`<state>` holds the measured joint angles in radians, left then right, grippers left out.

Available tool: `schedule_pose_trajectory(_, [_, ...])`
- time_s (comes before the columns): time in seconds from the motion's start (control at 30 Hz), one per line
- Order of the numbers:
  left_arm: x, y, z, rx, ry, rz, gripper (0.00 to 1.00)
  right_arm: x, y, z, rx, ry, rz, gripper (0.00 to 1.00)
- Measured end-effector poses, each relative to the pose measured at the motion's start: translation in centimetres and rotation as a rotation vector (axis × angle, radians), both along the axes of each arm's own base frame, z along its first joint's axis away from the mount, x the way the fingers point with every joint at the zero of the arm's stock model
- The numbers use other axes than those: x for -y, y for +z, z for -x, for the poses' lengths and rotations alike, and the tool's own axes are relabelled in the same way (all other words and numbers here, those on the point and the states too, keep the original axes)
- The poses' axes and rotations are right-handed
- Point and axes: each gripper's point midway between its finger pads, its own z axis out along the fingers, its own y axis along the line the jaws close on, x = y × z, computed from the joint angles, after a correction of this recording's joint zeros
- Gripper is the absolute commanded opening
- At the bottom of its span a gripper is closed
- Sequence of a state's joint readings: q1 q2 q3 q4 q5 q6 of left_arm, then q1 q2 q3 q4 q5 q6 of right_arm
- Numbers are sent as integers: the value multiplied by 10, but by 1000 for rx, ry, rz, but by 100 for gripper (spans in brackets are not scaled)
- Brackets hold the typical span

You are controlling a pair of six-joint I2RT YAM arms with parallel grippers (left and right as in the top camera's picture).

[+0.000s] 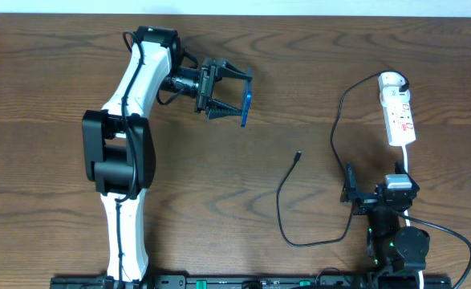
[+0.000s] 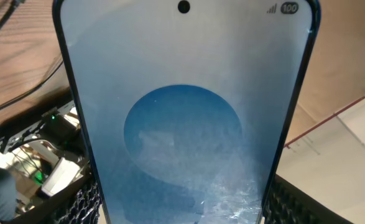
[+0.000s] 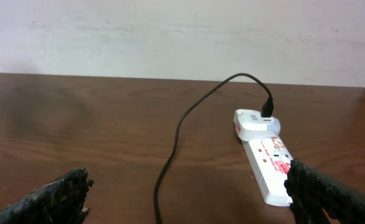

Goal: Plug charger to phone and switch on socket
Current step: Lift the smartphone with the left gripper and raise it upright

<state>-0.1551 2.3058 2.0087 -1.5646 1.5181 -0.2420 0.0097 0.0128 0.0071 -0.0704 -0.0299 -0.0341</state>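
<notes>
The charger (image 1: 280, 207) is lying loose on the worktop (image 1: 42, 80), and its plug tip (image 1: 298, 154) is pointing toward the far edge, a little to the right. It sits between the two arms but nearer to the right one. The right fingers (image 3: 331, 193) are standing wide apart and holding nothing, with the tip lying to their left. The left fingers (image 1: 233, 71) are gripping the phone (image 1: 245, 103) edge-on, well apart from the tip. The socket (image 1: 399, 112) is lying beyond the right arm.
</notes>
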Motion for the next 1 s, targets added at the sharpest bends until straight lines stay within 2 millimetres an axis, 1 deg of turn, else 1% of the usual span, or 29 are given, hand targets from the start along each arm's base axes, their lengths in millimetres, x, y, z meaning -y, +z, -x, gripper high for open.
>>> schedule_pose_trajectory(0.27, [-1, 21, 8, 29, 0, 7, 70, 0, 0, 0, 0, 0, 0, 99])
schedule_pose_trajectory(0.4, [-2, 28, 10, 38, 0, 9, 70, 0, 0, 0, 0, 0, 0, 99])
schedule_pose_trajectory(1.0, [-2, 29, 11, 32, 0, 8, 70, 0, 0, 0, 0, 0, 0, 99])
